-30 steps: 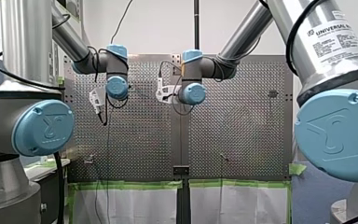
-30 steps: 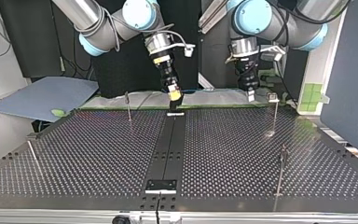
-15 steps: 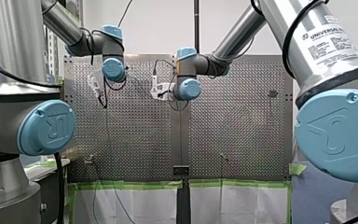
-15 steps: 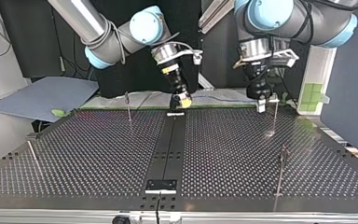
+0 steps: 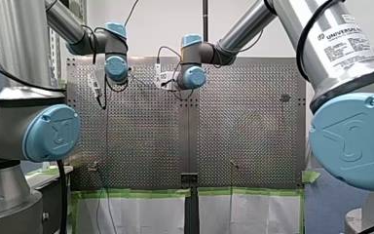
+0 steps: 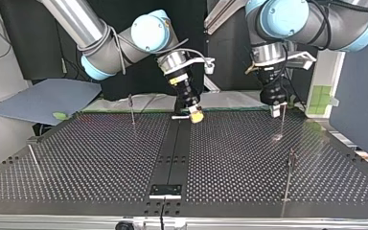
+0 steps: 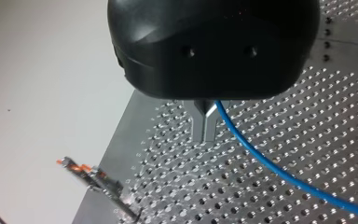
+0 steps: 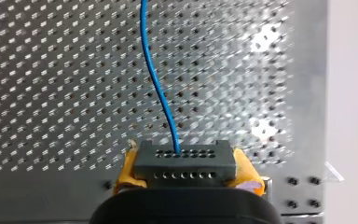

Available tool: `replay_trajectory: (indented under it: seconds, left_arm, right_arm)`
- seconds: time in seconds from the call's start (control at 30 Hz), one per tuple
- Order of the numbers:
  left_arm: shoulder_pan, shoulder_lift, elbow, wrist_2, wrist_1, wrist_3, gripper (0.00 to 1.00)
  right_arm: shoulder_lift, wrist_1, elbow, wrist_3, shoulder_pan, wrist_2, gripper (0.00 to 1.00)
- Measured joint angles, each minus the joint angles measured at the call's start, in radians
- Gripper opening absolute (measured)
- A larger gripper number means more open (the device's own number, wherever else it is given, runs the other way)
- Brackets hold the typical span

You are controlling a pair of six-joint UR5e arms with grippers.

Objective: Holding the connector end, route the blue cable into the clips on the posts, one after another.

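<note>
Front view: both arms are reaching over the perforated table, fingers too small to read.
Top view: right gripper is hanging at upper centre; left gripper is hovering at upper right, just beside a post.
Left wrist view: metal fingers are pinching the blue cable.
Right wrist view: yellow pads are clamping the grey connector.

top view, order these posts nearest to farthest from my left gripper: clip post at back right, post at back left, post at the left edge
1. The clip post, right beside my left gripper.
2. The back left post, across the centre strip.
3. The left edge post, far side, closer to the camera.
</note>
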Motion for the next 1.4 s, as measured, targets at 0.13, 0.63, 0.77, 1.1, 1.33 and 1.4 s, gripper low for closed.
replay_trajectory:
  seconds: [0.13,0.63,0.77,1.1,1.33,1.4]
  left_arm:
    - [0.012,0.0,0.028,0.001,-0.021,-0.001,0.0]
    - [0.058,0.012,0.087,0.017,-0.064,-0.009,0.0]
    - [0.07,0.014,0.118,0.019,-0.093,-0.009,0.0]
    - [0.106,0.017,0.149,0.036,-0.116,-0.006,0.0]
    - [0.136,0.006,0.181,0.05,-0.117,-0.002,0.0]
    - [0.145,0.001,0.192,0.056,-0.123,-0.001,0.0]
  right_arm:
    - [0.0,0.004,-0.036,0.0,0.009,-0.008,0.0]
    - [0.007,0.004,-0.176,0.028,0.02,-0.038,0.0]
    - [0.018,0.005,-0.203,0.042,0.023,-0.05,0.0]
    - [0.058,0.007,-0.233,0.071,0.035,-0.067,0.0]
    - [0.066,0.008,-0.257,0.087,0.037,-0.069,0.0]
    - [0.067,0.008,-0.262,0.091,0.038,-0.072,0.0]
